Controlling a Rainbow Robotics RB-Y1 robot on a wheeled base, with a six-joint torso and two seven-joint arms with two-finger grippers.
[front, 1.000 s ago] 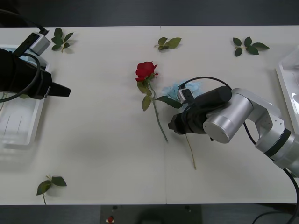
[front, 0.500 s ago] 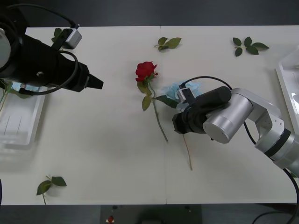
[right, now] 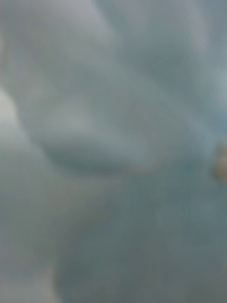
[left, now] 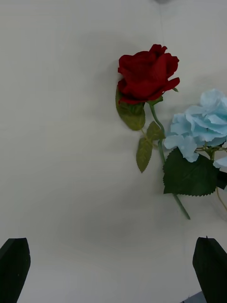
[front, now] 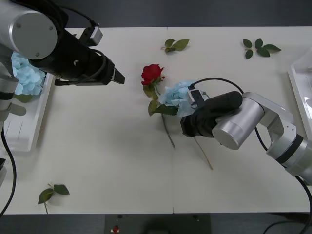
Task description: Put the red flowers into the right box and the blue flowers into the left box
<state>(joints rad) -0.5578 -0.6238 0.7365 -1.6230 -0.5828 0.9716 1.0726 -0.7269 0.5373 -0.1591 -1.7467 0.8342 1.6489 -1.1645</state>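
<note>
Midway: one blue flower [front: 28,73] already in left box [front: 23,134] at nine o'clock. Right gripper [front: 187,124] clamped on centre hydrangea [front: 175,93], rose [front: 152,73] beside. Left gripper [front: 118,76] spread, nearing rose.

**Table surface and items resting on it**

The work surface is a white table [front: 112,161] with a thin seam running front to back near its middle. Near the centre lies one red rose [front: 152,73], bloom toward the far edge, stem crossing the seam. Just beside it to the right is a pale-blue hydrangea head [front: 174,95] with a dark leaf; whether it rests on the table cannot be told. Loose leaf sprigs lie at the far middle [front: 176,45], the far right [front: 260,48] and the near left [front: 52,192]. The left box [front: 22,127] sits at the left edge, the right box [front: 301,80] at the right edge.
</note>
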